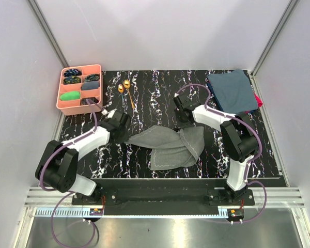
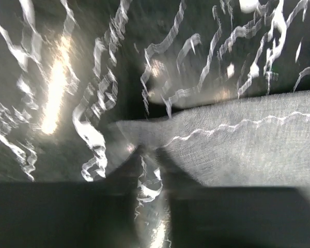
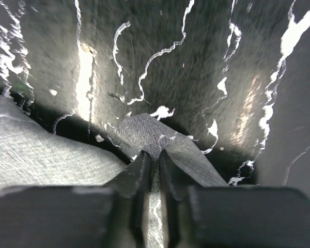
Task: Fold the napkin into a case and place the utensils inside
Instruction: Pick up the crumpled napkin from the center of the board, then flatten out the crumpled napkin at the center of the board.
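Note:
The grey napkin [image 1: 170, 145] lies crumpled in the middle of the marbled table, drawn to a point on its left side. My left gripper [image 1: 125, 135] is at that point. In the blurred left wrist view its fingers [image 2: 129, 170] close narrowly at the napkin [image 2: 237, 139] corner. My right gripper [image 1: 182, 125] is at the cloth's back edge, and the right wrist view shows its jaws [image 3: 154, 157] pinching a fold of the napkin [image 3: 144, 132]. Two gold utensils [image 1: 125, 88] lie at the back, apart from both grippers.
A pink compartment tray [image 1: 66, 105] with small items stands at the back left. Dark blue cloths [image 1: 232, 90] are stacked at the back right, with something red under them. White walls enclose the table on three sides.

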`<state>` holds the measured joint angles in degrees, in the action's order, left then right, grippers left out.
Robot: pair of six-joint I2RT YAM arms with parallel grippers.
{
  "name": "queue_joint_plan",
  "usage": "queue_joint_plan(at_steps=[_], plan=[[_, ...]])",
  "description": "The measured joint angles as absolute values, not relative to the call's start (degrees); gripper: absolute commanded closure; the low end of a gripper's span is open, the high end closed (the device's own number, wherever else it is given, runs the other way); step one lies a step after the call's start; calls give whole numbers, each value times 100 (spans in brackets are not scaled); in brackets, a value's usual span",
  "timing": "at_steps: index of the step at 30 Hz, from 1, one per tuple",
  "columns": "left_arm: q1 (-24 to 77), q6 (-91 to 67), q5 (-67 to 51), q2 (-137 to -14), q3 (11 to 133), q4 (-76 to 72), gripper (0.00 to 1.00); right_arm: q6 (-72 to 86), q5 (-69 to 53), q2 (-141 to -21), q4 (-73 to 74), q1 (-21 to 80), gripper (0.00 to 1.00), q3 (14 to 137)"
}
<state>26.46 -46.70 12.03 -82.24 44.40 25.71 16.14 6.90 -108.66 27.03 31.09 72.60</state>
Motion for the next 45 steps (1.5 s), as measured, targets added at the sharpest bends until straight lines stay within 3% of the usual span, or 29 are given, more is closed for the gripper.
queue_joint_plan(at_steps=[3, 6, 16, 21, 25, 32, 35, 36, 37, 39, 43, 45], plan=[[2327, -4305, 1135, -8184, 4628, 2543, 100, 1522, 784, -10748, 2842, 3109, 100, 7432], [2228, -3830, 1201, -7802, 4995, 2681, 100, 1345, 996, -10265, 3103, 3109, 100, 7583], [2224, -3072, 1824, -5118, 6823, 3114, 100, 738, 1763, -7083, 3415, 3096, 100, 8296], [2209, -3006, 2405, -4298, 7070, 3385, 100, 591, 1979, -5793, 3415, 3085, 100, 8383], [2204, -3146, 2788, -4047, 7059, 3826, 100, 521, 2091, -5369, 3413, 3085, 100, 8374], [2204, -3463, 3371, -3833, 6731, 4554, 99, 550, 2377, -5616, 3653, 3068, 100, 7970], [2204, -3483, 3479, -3957, 6698, 4764, 73, 617, 2274, -5961, 3785, 2917, 100, 7837], [2196, -3474, 3465, -4091, 6702, 4788, 43, 652, 2152, -6130, 3817, 2814, 100, 7815], [2191, -3457, 3424, -4292, 6700, 4794, 29, 701, 1994, -6311, 3844, 2685, 100, 7808], [2167, -3391, 3216, -4849, 6702, 4790, 12, 781, 1699, -6689, 3870, 2510, 100, 7795], [2248, -3157, 2663, -6324, 6689, 4801, 10, 982, 1118, -7570, 3894, 2386, 99, 7644], [2596, -3044, 2624, -6718, 6630, 4853, 21, 1083, 864, -7911, 3885, 2366, 99, 7452]])
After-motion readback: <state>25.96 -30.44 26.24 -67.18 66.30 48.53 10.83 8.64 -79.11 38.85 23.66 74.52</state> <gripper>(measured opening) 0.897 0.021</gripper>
